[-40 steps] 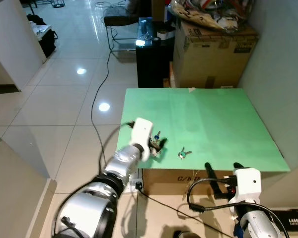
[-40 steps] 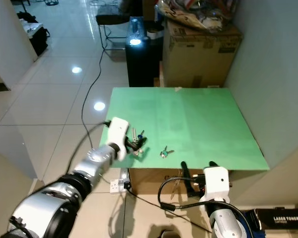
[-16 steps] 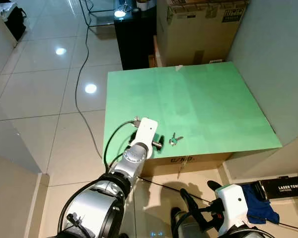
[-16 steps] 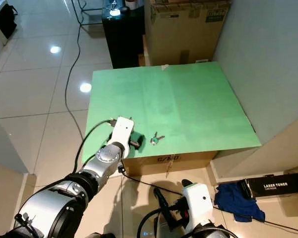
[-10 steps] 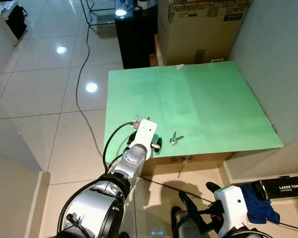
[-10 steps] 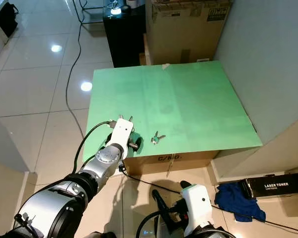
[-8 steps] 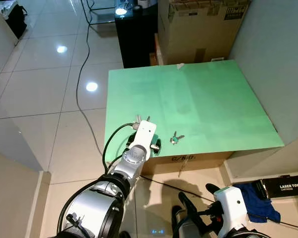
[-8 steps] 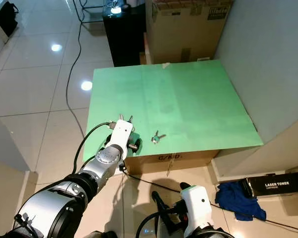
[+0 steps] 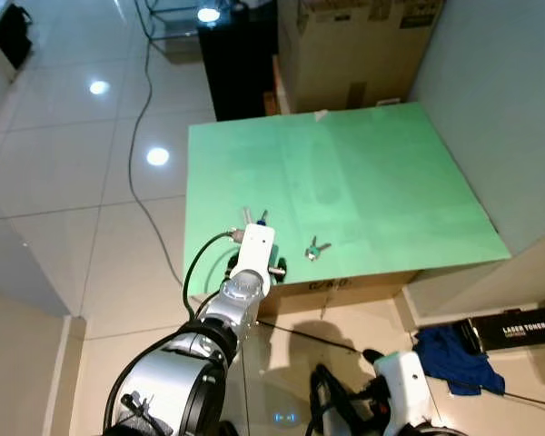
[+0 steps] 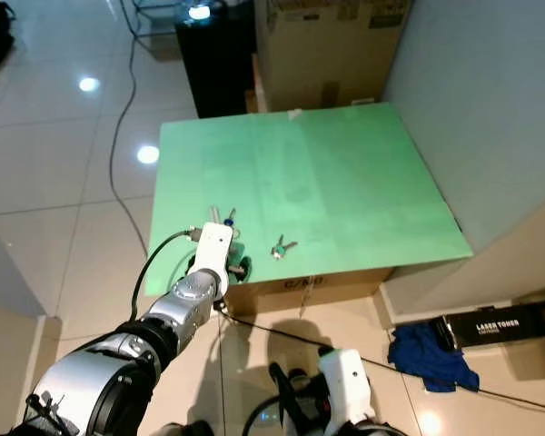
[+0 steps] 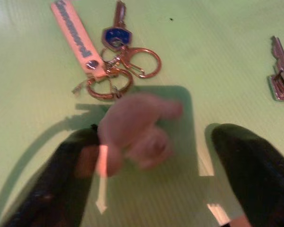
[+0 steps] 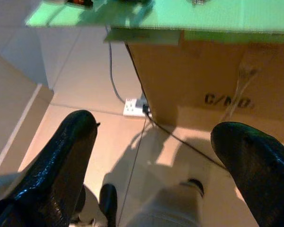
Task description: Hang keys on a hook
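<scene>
Since the earlier frame, the left end effector (image 11: pixel 151 156) has been lowered over the key bunch (image 11: pixel 114 61), its fingers spread wide and empty; the bunch is left on the green counter (image 9: pixel 363 182), so picking and hanging remain undone.

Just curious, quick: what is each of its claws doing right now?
Left gripper: open above the key bunch, holding nothing.
Right gripper: open, empty, off the near edge of the counter.
</scene>
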